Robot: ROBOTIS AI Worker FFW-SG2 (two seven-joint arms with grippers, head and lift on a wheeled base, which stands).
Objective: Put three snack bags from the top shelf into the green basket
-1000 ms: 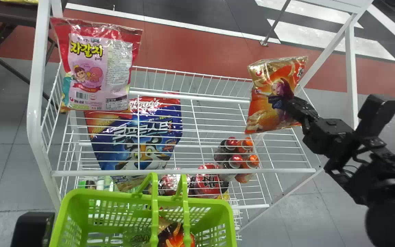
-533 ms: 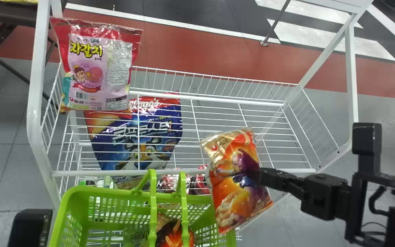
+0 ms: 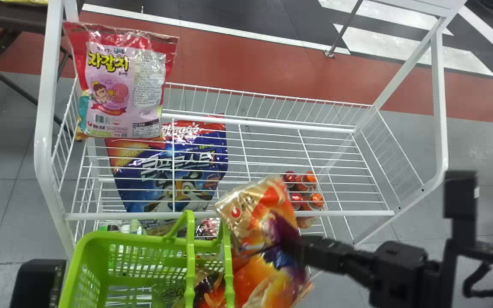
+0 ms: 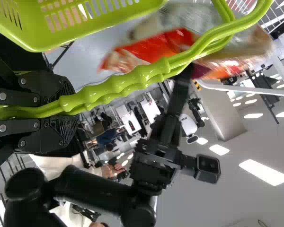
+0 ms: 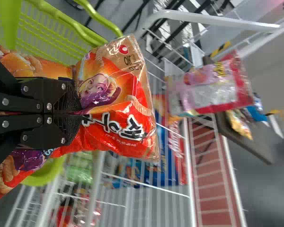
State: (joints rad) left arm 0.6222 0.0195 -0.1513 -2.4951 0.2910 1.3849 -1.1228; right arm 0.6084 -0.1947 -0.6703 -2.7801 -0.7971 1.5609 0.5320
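The orange snack bag (image 3: 255, 256) is pinched in the shut right jaws, its long side slanting across them. It is held by the right end of the green basket (image 3: 144, 240), so a leftward move is needed. The handles (image 4: 144, 78) are gripped by the left jaws.

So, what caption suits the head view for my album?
The robot's black right claw holds a glossy orange snack bag beside a green plastic basket.
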